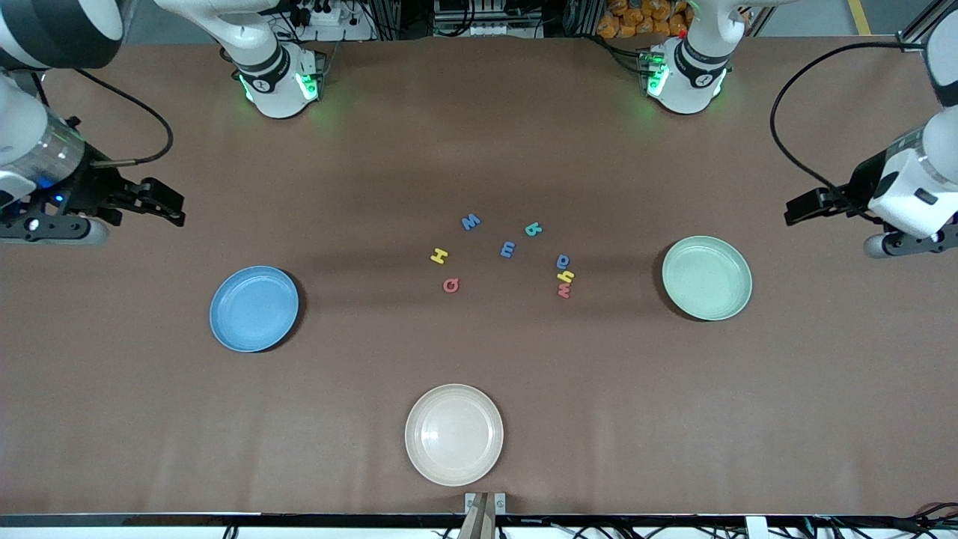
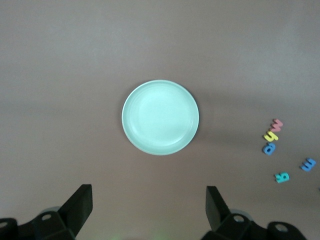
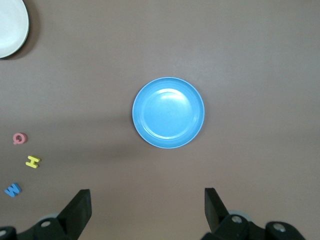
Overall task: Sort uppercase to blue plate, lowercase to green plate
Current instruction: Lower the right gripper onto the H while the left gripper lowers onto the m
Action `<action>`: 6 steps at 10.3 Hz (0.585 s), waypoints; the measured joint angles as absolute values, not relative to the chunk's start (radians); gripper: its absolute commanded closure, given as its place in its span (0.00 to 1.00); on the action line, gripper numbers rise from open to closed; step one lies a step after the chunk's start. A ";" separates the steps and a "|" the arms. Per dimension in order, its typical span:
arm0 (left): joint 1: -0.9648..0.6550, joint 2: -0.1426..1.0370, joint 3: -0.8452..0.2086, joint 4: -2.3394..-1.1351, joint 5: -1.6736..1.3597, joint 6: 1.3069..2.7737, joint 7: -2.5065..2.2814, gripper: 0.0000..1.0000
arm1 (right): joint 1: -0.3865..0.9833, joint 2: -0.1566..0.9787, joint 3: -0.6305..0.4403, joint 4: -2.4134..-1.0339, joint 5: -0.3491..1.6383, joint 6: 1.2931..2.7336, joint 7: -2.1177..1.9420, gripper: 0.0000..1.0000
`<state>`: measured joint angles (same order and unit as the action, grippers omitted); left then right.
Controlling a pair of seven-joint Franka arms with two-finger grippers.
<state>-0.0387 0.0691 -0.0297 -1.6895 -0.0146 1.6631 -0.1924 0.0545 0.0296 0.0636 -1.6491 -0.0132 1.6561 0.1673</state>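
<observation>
From the front, eight foam letters (image 1: 509, 251) lie mid-table between blue plate (image 1: 254, 308) and green plate (image 1: 706, 278). My left gripper (image 2: 147, 207) hangs wide open, empty; likewise my right gripper (image 3: 147, 207).

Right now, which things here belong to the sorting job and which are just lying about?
Job:
- letters, loose at the table's middle
- blue plate, bare
- green plate, bare

Lying about:
- beige plate, nearest the front camera
</observation>
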 measured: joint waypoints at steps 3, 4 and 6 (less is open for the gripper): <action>-0.051 0.071 -0.056 -1.812 -0.015 1.799 -0.207 0.00 | 0.063 0.038 0.076 -1.687 -0.013 1.698 0.200 0.00; -0.055 0.071 -0.060 -1.836 -0.015 1.827 -0.209 0.00 | 0.071 0.044 0.087 -1.702 -0.012 1.721 0.232 0.00; -0.059 0.071 -0.086 -1.880 -0.015 1.882 -0.239 0.00 | 0.093 0.075 0.146 -1.748 -0.011 1.803 0.360 0.00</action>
<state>-0.0595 0.0714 -0.0860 -1.8799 -0.0146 1.8816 -0.2395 0.0933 0.0749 0.1461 -1.7479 -0.0111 1.8029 0.3596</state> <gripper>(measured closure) 0.000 0.000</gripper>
